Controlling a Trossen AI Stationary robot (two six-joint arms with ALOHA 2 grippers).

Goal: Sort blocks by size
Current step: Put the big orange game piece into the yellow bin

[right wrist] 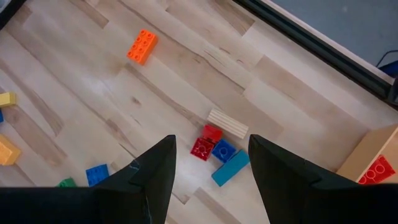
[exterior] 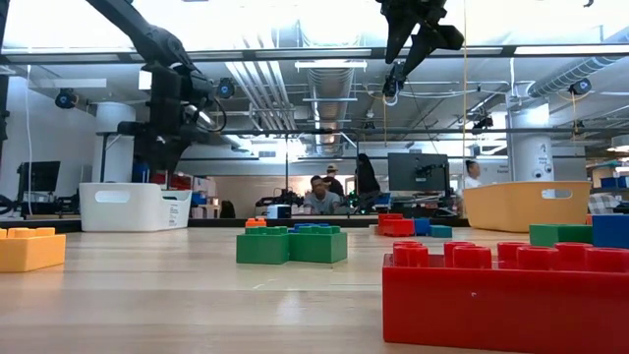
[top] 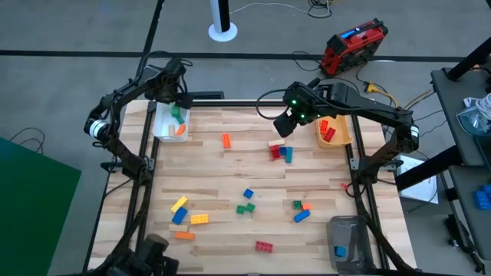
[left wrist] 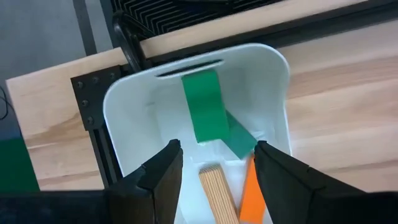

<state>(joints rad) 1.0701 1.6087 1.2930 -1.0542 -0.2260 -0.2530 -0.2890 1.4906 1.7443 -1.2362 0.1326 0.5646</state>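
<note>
Right gripper [top: 283,127] hangs high over the far half of the table [top: 215,165], its fingers spread wide and holding nothing, just inboard of the orange-yellow bin [top: 338,140] at the far right edge. Its wrist view looks straight down between the open fingers onto a small cluster of blocks [right wrist: 217,149]: two red bricks, a dark blue one, a longer light blue brick and a beige piece, all touching or nearly so. In the high view that cluster [top: 281,152] lies directly below the gripper and a touch toward the near edge, so the coming move looks mostly like a straight descent. The light blue brick [right wrist: 229,168] runs slantwise to the gap between the fingers, so the wrist probably has to turn before closing across it. A lone orange brick [top: 226,140] lies apart toward the table's middle. Left gripper [top: 178,103], also spread and empty, hovers over the white bin [left wrist: 273,93] at the far left corner, which holds green and orange blocks; it is much farther from the cluster. Remaining bricks [top: 245,207] lie scattered along the near half.
</note>
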